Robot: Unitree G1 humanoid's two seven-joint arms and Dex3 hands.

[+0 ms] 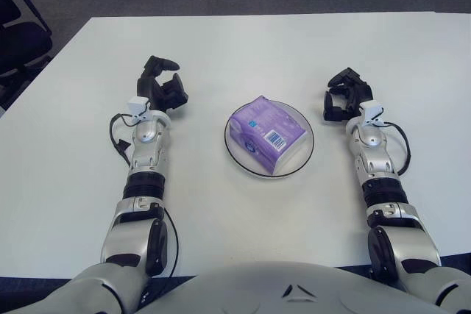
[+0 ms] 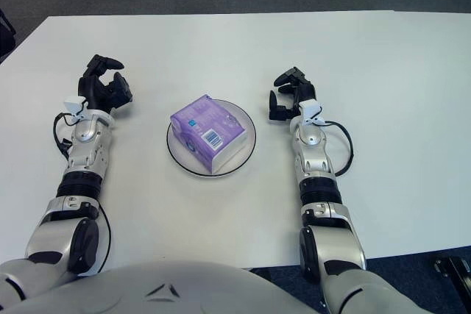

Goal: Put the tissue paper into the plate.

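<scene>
Centre of frame, on the white bench (image 1: pixel 243 42): purple tissue paper pack (image 1: pixel 266 134) lies inside the white plate (image 1: pixel 302 157) with a dark rim, barcode label facing up, pack tilted slightly and covering most of the plate's middle. Nothing grips it.

Left of the plate, left robot hand (image 1: pixel 163 87) shows over the bench, well apart from the plate. Its black fingers are loosely spread, one finger pointing up and right, the others half bent; it holds nothing and touches no object.

Right of the plate, right robot hand (image 1: pixel 343 94) sits near the plate's right rim but apart from it. Fingers are bent downward and relaxed, palm empty, no contact with the plate or the pack. Whether the fingertips touch the bench, cannot tell.

Both silver forearms run from the lower frame up toward the hands. Upper left corner: part of a black office chair (image 1: pixel 18 31) on grey floor.
</scene>
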